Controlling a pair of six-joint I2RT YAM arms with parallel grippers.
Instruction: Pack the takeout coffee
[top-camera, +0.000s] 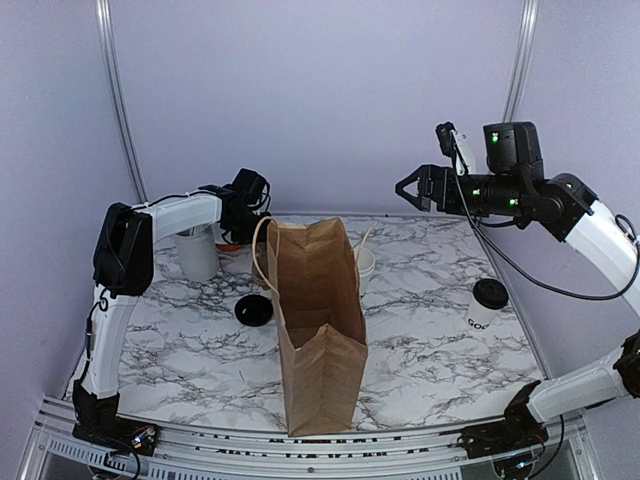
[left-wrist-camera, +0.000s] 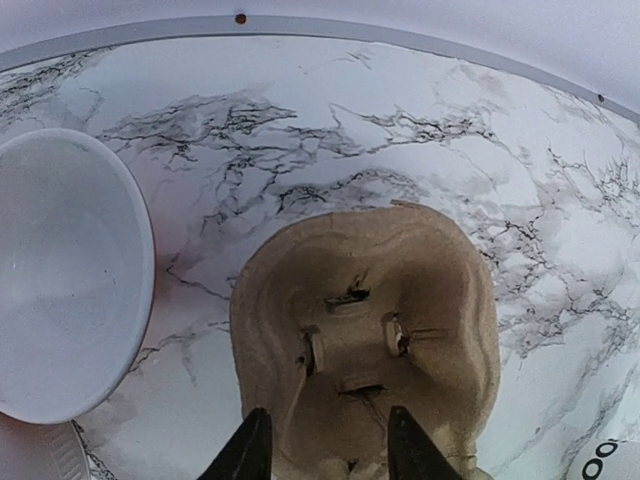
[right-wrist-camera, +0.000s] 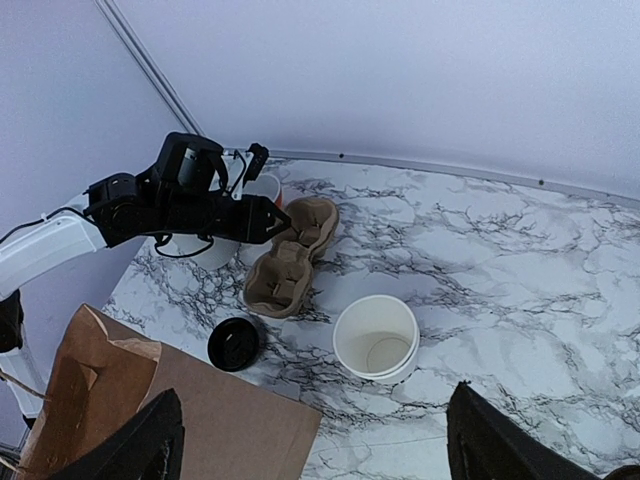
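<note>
Takeout coffee stands on tabletop, right side. Light, squashy, may spill. I grab low, under lid. My right gripper spread, empty.

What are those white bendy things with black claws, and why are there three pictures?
They are two robot arms, each ending in a two-finger claw called a gripper. One picture comes from a camera up high; the other two come from little cameras on each arm's wrist.

On the marble table stands a tall brown paper bag. Beside it are a coffee cup with a black lid, an open empty white cup, a loose black lid and a brown cardboard cup tray.

The left gripper hangs open just over the tray. The right gripper is open too, up in the air. Neither holds anything.
</note>
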